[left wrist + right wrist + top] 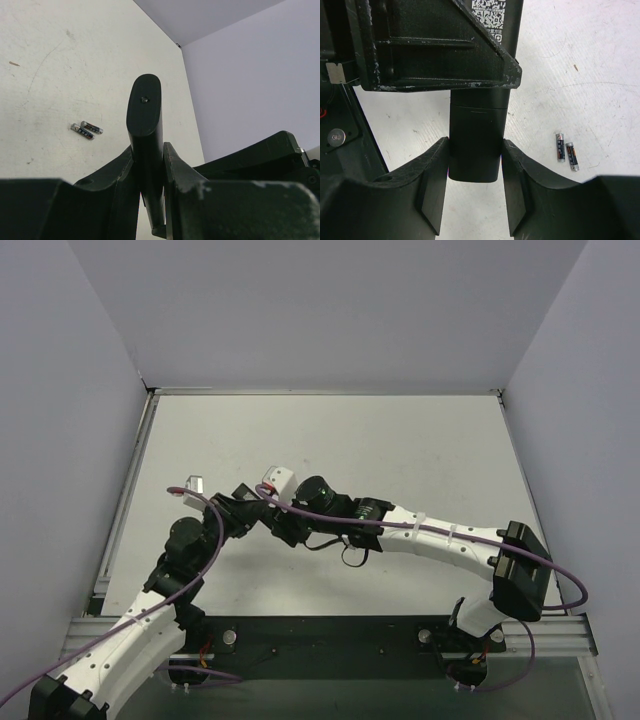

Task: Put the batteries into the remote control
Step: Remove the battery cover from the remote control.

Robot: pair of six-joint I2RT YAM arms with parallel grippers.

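Between left jaws and right jaws, both pinching it, sits the remote control (474, 150), batteries (572, 156) well aside.

You get one QR code (489, 6) on the remote control (475, 135), with small Chinese print under it, cropped and not fully legible. Markings on the batteries (560, 146) are too small to read.

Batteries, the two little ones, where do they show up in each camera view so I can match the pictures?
Top external: not discernible, too small or hidden under the arms.
Left wrist: the batteries lie left of centre, left of the remote control.
Right wrist: right of centre, right of the remote control.
Shared landmark: the remote control, mid-frame in both wrist views.
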